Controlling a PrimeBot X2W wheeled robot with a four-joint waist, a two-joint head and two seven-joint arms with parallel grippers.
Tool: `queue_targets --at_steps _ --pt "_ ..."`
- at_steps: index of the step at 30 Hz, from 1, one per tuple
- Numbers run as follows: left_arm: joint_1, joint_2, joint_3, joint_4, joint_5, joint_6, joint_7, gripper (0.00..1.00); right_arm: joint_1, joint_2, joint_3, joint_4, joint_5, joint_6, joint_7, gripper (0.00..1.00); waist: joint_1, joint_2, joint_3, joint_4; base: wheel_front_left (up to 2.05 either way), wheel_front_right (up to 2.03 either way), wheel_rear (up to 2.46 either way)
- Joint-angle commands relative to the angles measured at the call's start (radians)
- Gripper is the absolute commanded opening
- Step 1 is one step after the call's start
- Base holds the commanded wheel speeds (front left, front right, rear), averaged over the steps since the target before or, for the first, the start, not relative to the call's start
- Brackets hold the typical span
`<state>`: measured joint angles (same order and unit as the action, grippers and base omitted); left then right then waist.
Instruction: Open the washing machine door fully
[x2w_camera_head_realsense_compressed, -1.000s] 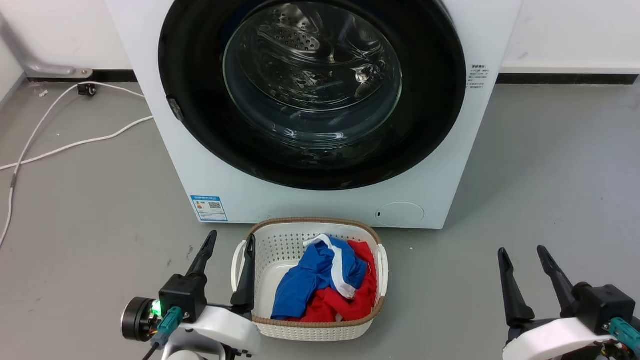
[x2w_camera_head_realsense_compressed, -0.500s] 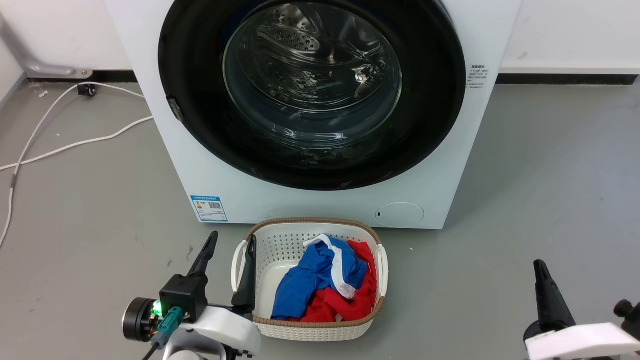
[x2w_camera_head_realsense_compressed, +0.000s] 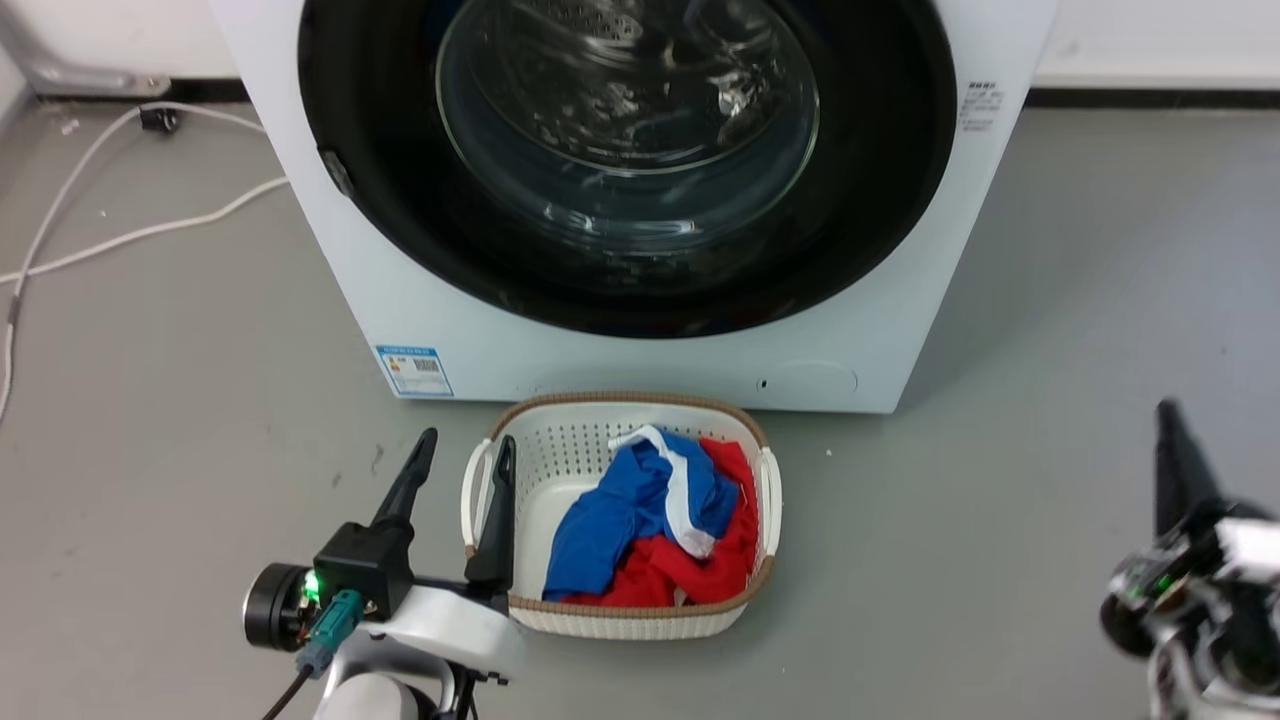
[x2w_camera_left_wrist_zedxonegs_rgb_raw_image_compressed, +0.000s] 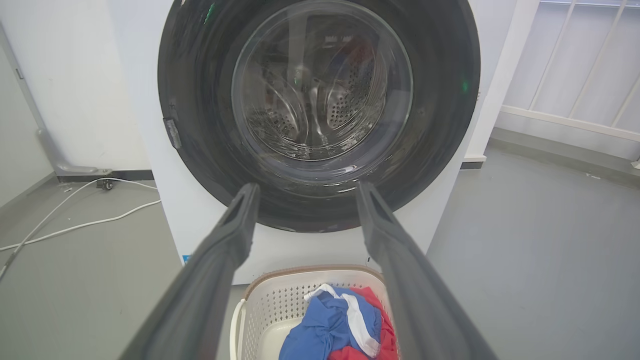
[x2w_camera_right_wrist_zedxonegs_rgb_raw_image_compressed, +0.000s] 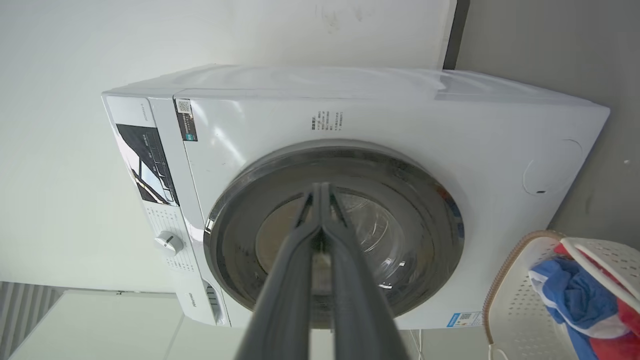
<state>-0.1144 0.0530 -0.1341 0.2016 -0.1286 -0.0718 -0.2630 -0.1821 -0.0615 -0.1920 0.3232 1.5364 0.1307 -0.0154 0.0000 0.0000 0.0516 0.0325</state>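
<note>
- Washing machine door (x2w_camera_head_realsense_compressed: 625, 150) is seen shut at 12 o'clock, grey catch (x2w_camera_head_realsense_compressed: 337, 175) at its 9 o'clock.
- Left gripper (x2w_camera_head_realsense_compressed: 467, 440) is held wide, empty, at 7 o'clock.
- Right gripper (x2w_camera_right_wrist_zedxonegs_rgb_raw_image_compressed: 320, 187) is pinched closed on nothing, likely readied for prying.

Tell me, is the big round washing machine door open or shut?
Shut. The washing machine door lies flat against the white machine front, with no gap around its edge.
</note>
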Motion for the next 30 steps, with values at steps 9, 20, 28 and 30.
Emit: queue_targets --at_steps 9,20,28,30 --pt "-0.075 -0.002 -0.005 -0.047 0.005 -0.011 -0.003 1.0 -0.355 -0.196 -0.03 0.165 0.182 0.0 0.216 0.0 0.0 0.0 0.154 0.008 0.0 0.0 0.0" --pt "-0.155 -0.003 -0.047 -0.108 0.008 0.004 -0.003 1.0 -0.786 -0.427 0.166 0.454 0.092 0.0 0.418 0.0 0.0 0.0 0.284 0.033 0.0 0.0 0.0" --pt "-0.21 -0.003 -0.092 -0.157 -0.017 0.023 -0.003 1.0 -1.086 -0.457 0.332 0.57 -0.056 0.0 0.555 0.0 0.0 0.0 0.377 0.057 0.0 0.0 0.0" --pt "-0.221 -0.003 -0.101 -0.162 -0.02 0.027 -0.003 1.0 -1.135 -0.449 0.372 0.589 -0.099 0.0 0.581 0.0 0.0 0.0 0.394 0.063 0.0 0.0 0.0"
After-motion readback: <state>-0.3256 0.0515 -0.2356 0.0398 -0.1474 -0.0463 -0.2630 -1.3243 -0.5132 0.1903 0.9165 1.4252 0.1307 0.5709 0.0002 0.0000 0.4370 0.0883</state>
